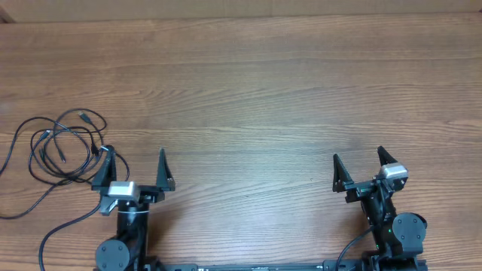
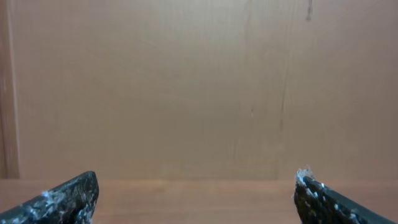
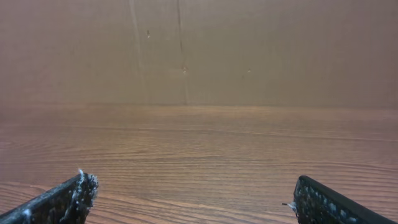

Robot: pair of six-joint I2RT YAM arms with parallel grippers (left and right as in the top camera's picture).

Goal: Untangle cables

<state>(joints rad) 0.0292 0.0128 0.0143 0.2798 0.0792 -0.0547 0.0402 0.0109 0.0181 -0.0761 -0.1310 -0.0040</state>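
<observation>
Inspector: Location of cables to be stated.

Recorder: Cables are found on the counter, at its left side. They are laid in a loose tangle of overlapping loops. Single strands are trailed out toward the left edge and the near edge. A small plug end is seen at the far side of the tangle.

Inspector: Relation to left arm to be stated.

Recorder: The tangle is placed just beside the outer finger of the left jaws. In the overhead view one loop is crossed by that finger. Whether contact is made cannot be told.

Inspector: State of jaws to be recorded.

Recorder: Left jaws are spread wide and nothing is gripped. Right jaws, on the right arm, are likewise spread wide and nothing is gripped. They are held well apart from the cables. In the left wrist view, scuffed fingertips are seen at the lower corners, with a tan panel between them.
</observation>
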